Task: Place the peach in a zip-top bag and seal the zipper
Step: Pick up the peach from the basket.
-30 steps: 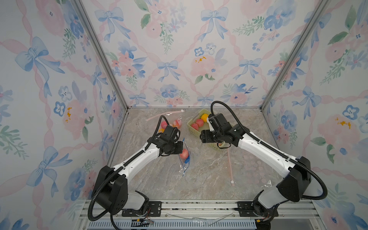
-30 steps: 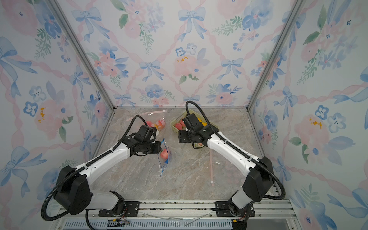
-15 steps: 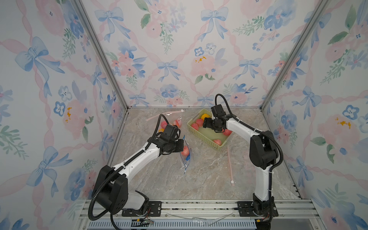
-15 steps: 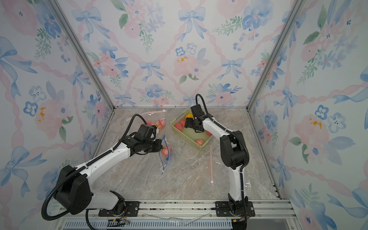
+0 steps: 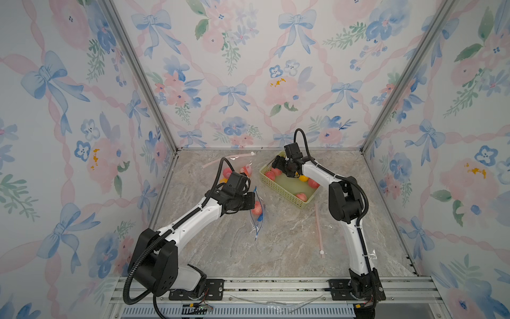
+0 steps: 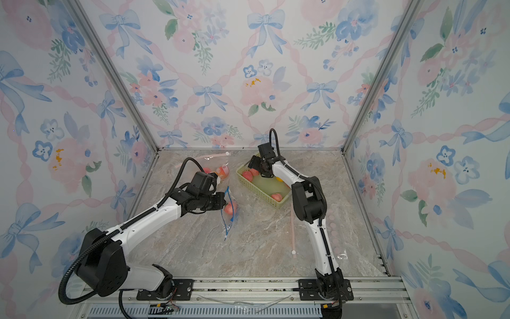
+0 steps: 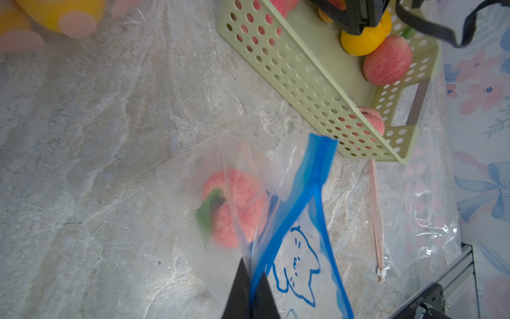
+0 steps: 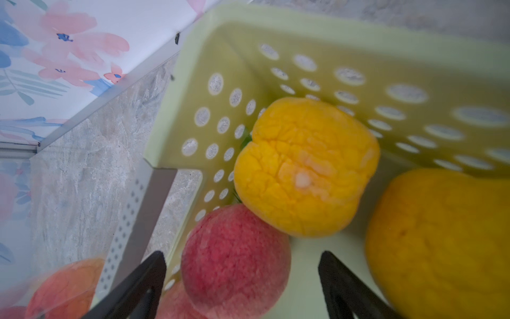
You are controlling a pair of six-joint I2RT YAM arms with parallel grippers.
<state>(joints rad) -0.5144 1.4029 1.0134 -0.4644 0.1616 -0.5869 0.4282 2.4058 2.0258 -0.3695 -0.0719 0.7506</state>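
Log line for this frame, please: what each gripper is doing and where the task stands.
left gripper: shut on zip-top bag | bagged peach: inside | zipper: open | right gripper: open, over loose peach in basket

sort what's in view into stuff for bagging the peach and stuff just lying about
For the job: blue-zipper bag, shut in the left pincer; peach inside it; right pincer, open by a basket peach.
Lying about: green basket, yellow fruit, pink-zipper bag, filled bag at the back.
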